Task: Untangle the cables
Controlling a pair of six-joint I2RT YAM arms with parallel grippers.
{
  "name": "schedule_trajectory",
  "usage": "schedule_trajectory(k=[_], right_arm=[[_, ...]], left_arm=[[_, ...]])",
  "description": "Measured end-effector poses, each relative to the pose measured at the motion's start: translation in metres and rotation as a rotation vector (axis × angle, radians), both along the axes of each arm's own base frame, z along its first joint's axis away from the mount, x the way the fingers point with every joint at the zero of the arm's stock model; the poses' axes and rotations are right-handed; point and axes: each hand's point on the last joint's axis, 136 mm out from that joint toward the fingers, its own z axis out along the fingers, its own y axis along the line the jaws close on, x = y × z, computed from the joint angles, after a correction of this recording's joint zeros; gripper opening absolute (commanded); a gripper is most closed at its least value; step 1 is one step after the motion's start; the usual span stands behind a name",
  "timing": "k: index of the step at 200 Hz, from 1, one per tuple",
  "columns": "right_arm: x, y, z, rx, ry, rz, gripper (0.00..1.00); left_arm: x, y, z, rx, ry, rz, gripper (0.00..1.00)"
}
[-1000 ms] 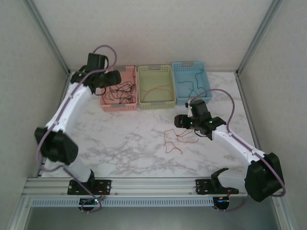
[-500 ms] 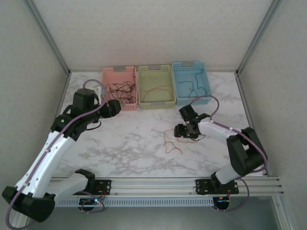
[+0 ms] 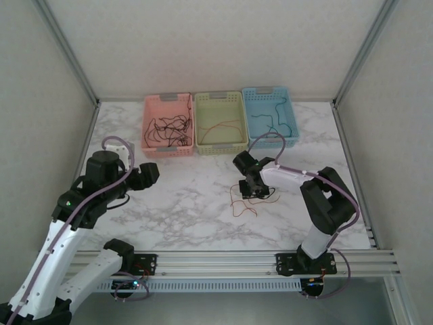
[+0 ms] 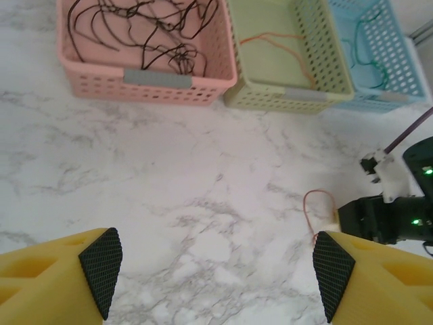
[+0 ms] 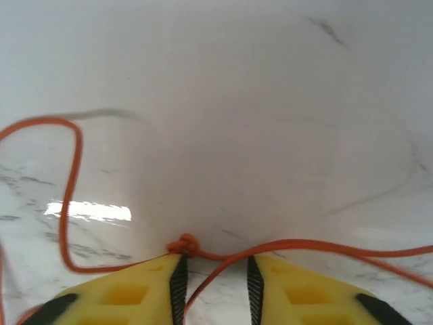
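I am at the grasp: right gripper (image 5: 214, 267) narrow around the cables (image 5: 184, 244) at bottom centre, not pinching yet, left gripper (image 4: 216, 271) spread; next I must close and lift.

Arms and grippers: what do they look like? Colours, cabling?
Left arm and right arm: white links, bulky black joints, a lilac hose running along each. Left gripper and right gripper: black bodies, two yellow fingers with black textured pads. Green lights on the right wrist.
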Motion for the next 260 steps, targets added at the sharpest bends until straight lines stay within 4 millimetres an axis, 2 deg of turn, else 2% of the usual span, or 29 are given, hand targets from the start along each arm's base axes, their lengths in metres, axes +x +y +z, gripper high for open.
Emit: schedule_trajectory(k=[29,61,150,182,196,209,223,260], right_arm=[[0.010,0.000,0.006,-0.021,-0.033,0.005,0.00],[0.026,0.004,0.030,-0.014,-0.110,0.012,0.00],[0.044,0.017,0.170,0.217,-0.449,0.045,0.00],[0.051,0.025,0.202,0.262,-0.506,0.069,0.00],[0.049,0.030,0.201,0.280,-0.488,0.083,0.00],[0.045,0.034,0.191,0.291,-0.445,0.098,0.00],[0.036,0.037,0.174,0.299,-0.384,0.114,0.00],[0.009,0.031,0.119,0.269,-0.218,0.116,0.00]], left_arm=[[-0.002,0.006,0.002,0.013,-0.014,0.020,0.77],[-0.004,0.011,0.003,0.023,-0.024,0.037,0.78],[-0.010,0.020,0.001,0.041,-0.035,0.066,0.79],[-0.010,0.021,0.001,0.045,-0.035,0.072,0.79],[-0.010,0.022,0.001,0.048,-0.036,0.076,0.79],[-0.009,0.022,0.000,0.050,-0.036,0.078,0.79],[-0.010,0.022,-0.001,0.052,-0.033,0.079,0.79],[-0.010,0.023,-0.004,0.056,-0.024,0.078,0.79]])
